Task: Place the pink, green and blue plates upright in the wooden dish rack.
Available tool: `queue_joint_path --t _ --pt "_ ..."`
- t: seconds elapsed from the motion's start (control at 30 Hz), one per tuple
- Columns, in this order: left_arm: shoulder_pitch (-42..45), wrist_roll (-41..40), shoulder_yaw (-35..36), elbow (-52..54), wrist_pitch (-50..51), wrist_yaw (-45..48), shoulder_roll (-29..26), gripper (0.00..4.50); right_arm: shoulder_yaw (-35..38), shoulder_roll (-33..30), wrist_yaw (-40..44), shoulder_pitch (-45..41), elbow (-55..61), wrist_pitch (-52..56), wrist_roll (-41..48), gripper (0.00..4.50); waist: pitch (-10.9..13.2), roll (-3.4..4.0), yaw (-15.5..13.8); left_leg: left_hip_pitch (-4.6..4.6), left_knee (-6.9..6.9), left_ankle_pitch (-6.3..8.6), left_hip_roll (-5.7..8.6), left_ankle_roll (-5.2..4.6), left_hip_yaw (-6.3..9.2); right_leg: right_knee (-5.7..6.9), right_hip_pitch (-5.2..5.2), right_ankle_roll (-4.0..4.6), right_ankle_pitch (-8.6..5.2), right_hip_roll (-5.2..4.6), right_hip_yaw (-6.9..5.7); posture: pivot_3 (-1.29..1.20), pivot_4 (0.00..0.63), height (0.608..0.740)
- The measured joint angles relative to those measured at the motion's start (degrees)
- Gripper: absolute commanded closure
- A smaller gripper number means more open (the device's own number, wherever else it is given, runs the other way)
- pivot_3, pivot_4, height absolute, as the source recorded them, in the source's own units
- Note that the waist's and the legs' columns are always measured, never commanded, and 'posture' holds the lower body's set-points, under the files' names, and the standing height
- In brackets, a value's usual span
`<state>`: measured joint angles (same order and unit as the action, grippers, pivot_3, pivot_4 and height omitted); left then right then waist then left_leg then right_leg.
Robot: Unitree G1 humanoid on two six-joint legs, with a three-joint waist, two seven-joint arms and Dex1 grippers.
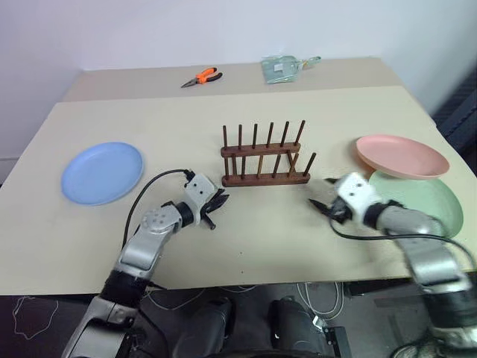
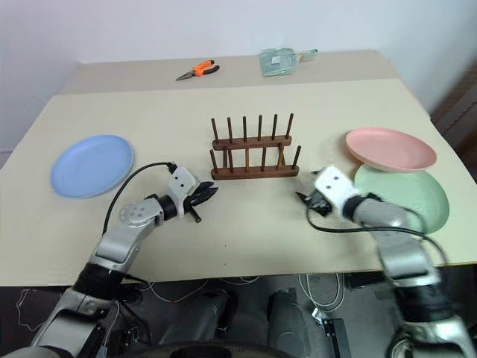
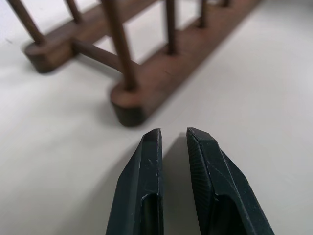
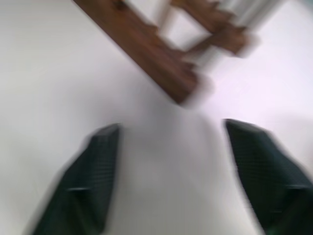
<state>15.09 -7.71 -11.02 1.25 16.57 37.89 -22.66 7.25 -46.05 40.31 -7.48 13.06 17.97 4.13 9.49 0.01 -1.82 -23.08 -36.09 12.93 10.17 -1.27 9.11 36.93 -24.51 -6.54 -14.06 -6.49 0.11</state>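
Observation:
The wooden dish rack (image 1: 264,160) stands empty at the table's middle, its dark pegs upright. The blue plate (image 1: 102,171) lies flat at the left. At the right, the pink plate (image 1: 402,155) rests partly on the green plate (image 1: 425,201). My left gripper (image 1: 218,203) is shut with only a thin slit between its fingertips and holds nothing; it points at the rack's near left end (image 3: 129,105). My right gripper (image 1: 319,205) hovers open and empty off the rack's near right end (image 4: 181,85), just left of the green plate.
Orange-handled pliers (image 1: 203,76) and a green packet (image 1: 282,68) lie on the far table section. Bare tabletop (image 1: 261,239) runs between the rack and the front edge. A black cable trails from each wrist.

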Motion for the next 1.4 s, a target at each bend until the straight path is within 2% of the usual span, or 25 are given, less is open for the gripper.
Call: queue_joint_path --t 0.07,0.17,0.37,0.47,0.63,0.67,0.97,1.07,1.13,1.27,1.4 --pt "-2.1 -1.9 -0.2 2.5 1.3 2.6 -0.4 3.72 3.3 -4.5 0.7 -0.1 1.2 -0.9 -0.8 0.61 0.0 -0.03 -0.1 0.01 -0.02 0.00 -0.02 0.00 0.01 -0.01 0.03 0.01 -0.01 0.01 -0.03 0.00 0.150 0.740" --pt "-3.2 -4.3 -1.4 5.8 2.3 6.3 -0.5 3.72 2.9 -9.7 0.2 -0.3 -1.6 -4.4 -6.1 0.61 0.0 -0.07 -0.4 -0.03 -0.08 0.00 -0.02 0.00 -0.01 -0.05 0.06 0.01 -0.01 -0.02 -0.05 0.00 0.150 0.740" --pt "-1.6 -8.0 -1.6 10.4 4.1 8.3 1.0 3.72 -3.5 -12.7 -5.4 -5.0 -16.6 -10.6 -18.0 0.61 0.1 -0.09 -0.4 -0.10 -0.07 -0.01 -0.01 0.00 -0.04 -0.08 0.00 0.01 -0.01 -0.05 -0.03 0.00 0.150 0.740" --pt "-1.0 -8.2 -1.6 11.3 4.3 8.1 1.9 3.72 -7.1 -12.7 -9.3 -7.7 -25.4 -13.7 -23.3 1.50 0.1 -0.08 -0.3 -0.10 -0.06 -0.02 -0.01 0.01 -0.08 -0.07 -0.01 0.02 -0.01 -0.05 -0.01 0.00 0.150 0.740" --pt "-2.3 -8.2 -1.6 12.1 4.4 7.7 1.5 3.72 -9.5 -12.6 -12.2 -9.1 -31.3 -16.2 -26.7 4.18 0.1 -0.01 -0.2 -0.10 -0.05 -0.03 -0.01 0.03 -0.10 -0.05 -0.05 0.02 -0.01 -0.02 0.04 0.00 0.150 0.740" --pt "-2.5 -8.2 -1.6 12.3 4.4 7.7 1.4 3.72 -9.6 -12.6 -12.3 -9.7 -31.2 -16.3 -26.9 4.47 0.1 -0.02 -0.2 -0.10 -0.05 -0.03 -0.01 0.02 -0.10 -0.05 -0.05 0.02 -0.01 -0.02 0.05 0.00 0.150 0.740" --pt "-3.5 -8.3 -1.4 12.8 4.3 7.8 0.1 3.72 -7.8 -13.2 -11.6 -8.6 -21.9 -16.4 -27.4 4.47 0.1 0.00 -0.4 -0.12 -0.06 -0.02 -0.01 0.01 -0.10 -0.05 -0.05 0.01 -0.01 -0.02 0.05 0.00 0.150 0.740" --pt "-3.5 -8.2 -1.1 12.5 3.8 7.8 0.0 3.72 -2.7 -11.1 -10.2 -9.5 -15.8 -14.4 -21.2 4.47 0.1 0.04 -0.2 -0.10 -0.03 -0.01 -0.04 0.00 -0.10 -0.05 -0.06 0.02 -0.01 0.00 0.06 0.00 0.150 0.740" --pt "-3.0 -8.1 -0.5 11.6 3.0 7.3 0.3 3.72 2.5 -3.0 -9.1 -13.3 -7.7 -8.5 -9.6 4.47 0.2 0.00 0.5 -0.10 -0.03 -0.03 -0.11 0.02 -0.07 -0.02 -0.06 0.04 0.01 0.05 0.07 0.00 0.150 0.740" --pt "-1.8 -8.2 2.4 10.3 1.3 5.7 0.7 3.72 10.1 13.8 -12.5 -18.4 10.2 13.1 20.8 4.47 0.2 -0.13 0.8 -0.16 -0.05 -0.03 -0.08 0.02 0.11 -0.05 -0.05 0.04 0.01 0.07 0.02 0.00 0.150 0.740" --pt "-1.8 -8.3 4.0 10.1 0.4 5.4 0.4 3.72 11.6 22.5 -21.7 -18.7 18.2 25.0 36.4 4.47 0.2 -0.12 0.5 -0.19 -0.04 0.00 0.01 -0.02 0.10 -0.08 -0.08 0.04 0.01 0.02 0.03 0.00 0.150 0.740"
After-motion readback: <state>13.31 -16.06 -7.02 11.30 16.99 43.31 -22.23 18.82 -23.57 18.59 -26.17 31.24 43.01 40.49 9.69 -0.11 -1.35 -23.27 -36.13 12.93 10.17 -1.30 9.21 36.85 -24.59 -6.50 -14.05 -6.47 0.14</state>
